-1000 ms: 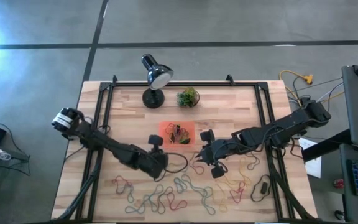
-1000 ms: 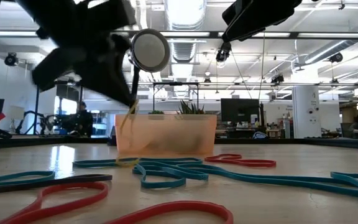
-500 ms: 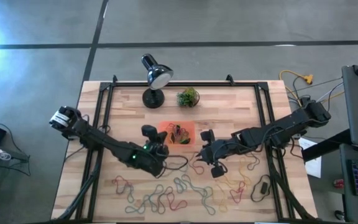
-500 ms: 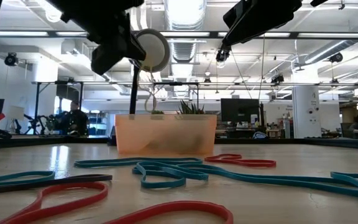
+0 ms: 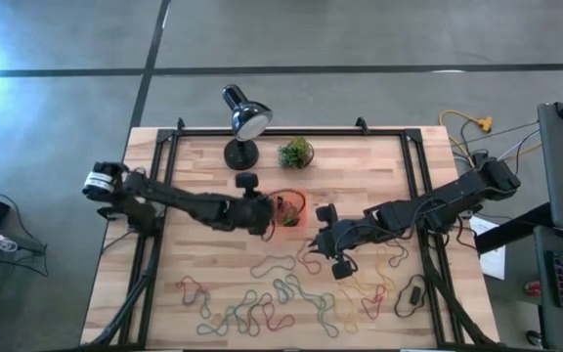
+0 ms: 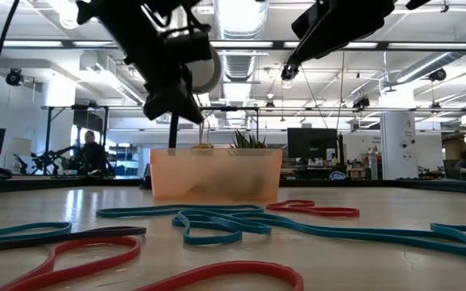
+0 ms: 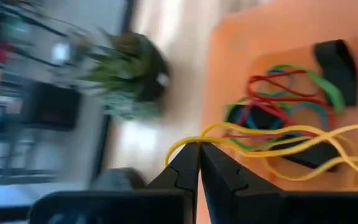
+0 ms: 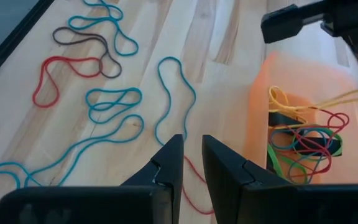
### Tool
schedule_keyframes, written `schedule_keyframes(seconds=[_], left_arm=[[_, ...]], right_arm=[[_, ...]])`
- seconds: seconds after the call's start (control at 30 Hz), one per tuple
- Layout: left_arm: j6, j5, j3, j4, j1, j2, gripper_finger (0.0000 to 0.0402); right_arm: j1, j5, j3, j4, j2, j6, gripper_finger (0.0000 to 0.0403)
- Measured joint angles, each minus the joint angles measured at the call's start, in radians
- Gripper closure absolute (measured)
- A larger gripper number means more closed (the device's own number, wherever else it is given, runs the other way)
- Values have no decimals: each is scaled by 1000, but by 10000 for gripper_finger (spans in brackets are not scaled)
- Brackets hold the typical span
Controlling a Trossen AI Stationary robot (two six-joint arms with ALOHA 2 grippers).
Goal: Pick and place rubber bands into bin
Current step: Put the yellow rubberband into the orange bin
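Wooden tabletop (image 5: 360, 166), open office behind. Left tool (image 7: 199, 163) pinched tight on a yellow rubber band (image 7: 278, 140), hanging over the bin (image 5: 293, 217) where several bands already lie. Right tool (image 8: 191, 163) hovers just beside the bin, jaws narrowly apart, nothing in them. More rubber bands (image 5: 262, 311) strewn across the near tabletop. They look light, floppy, stretchy, likely to snag or cling; best pinched on a single strand at a loop's end.

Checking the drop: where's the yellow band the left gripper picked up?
Pinched in the shut left gripper, the yellow band trails over the bin, above bands already inside.
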Motion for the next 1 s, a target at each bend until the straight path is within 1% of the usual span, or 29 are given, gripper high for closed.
schedule_keyframes(seconds=[0.1, 0.17, 0.27, 0.47, 0.57, 0.8, 1.0], left_arm=[[0, 118, 0, 0, 43, 0, 402], [0, 158, 0, 0, 59, 0, 402], [0, 185, 0, -1, 70, 0, 402], [0, 197, 1, -2, 70, 0, 402], [5, 251, 1, -2, 73, 0, 402], [8, 429, 1, -3, 105, 0, 402], [23, 439, 7, -3, 123, 0, 402]], right_arm=[[0, 0, -8, -1, 0, 8, 349], [0, 0, -13, -1, 0, 14, 349], [0, 0, -18, -1, 0, 19, 349], [0, 0, -25, 0, 0, 26, 349], [0, 0, -25, 2, 0, 26, 349], [0, 0, -25, 6, 0, 31, 349], [0, 0, -25, 7, 0, 34, 349]])
